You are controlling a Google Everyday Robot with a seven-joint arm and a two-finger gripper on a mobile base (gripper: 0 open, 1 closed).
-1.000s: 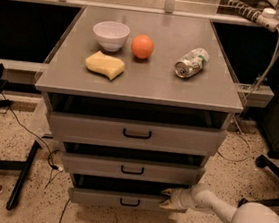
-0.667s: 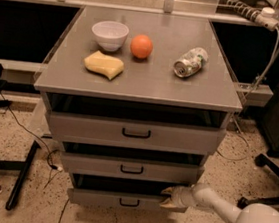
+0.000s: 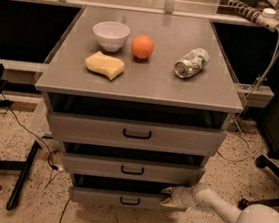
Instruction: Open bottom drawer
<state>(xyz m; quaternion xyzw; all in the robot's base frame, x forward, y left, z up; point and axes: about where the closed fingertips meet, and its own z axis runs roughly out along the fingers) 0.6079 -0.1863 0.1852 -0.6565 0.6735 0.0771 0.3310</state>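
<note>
The bottom drawer (image 3: 104,196) is the lowest and narrowest grey front of three in the grey cabinet, with a small black loop handle (image 3: 130,201). It stands slightly pulled out, with a dark gap above its front. My gripper (image 3: 167,196) is at the right end of this drawer front, its fingers (image 3: 166,190) at the drawer's top edge, right of the handle. My white arm (image 3: 219,205) reaches in from the lower right.
The middle drawer (image 3: 132,169) and top drawer (image 3: 136,133) are above. On the cabinet top are a white bowl (image 3: 110,34), an orange (image 3: 142,47), a yellow sponge (image 3: 105,65) and a crushed can (image 3: 191,63). Cables and a black stand (image 3: 21,175) lie on the floor at left.
The view has not shifted. My gripper stays at the right end of the bottom drawer front; the drawer shows no clear movement.
</note>
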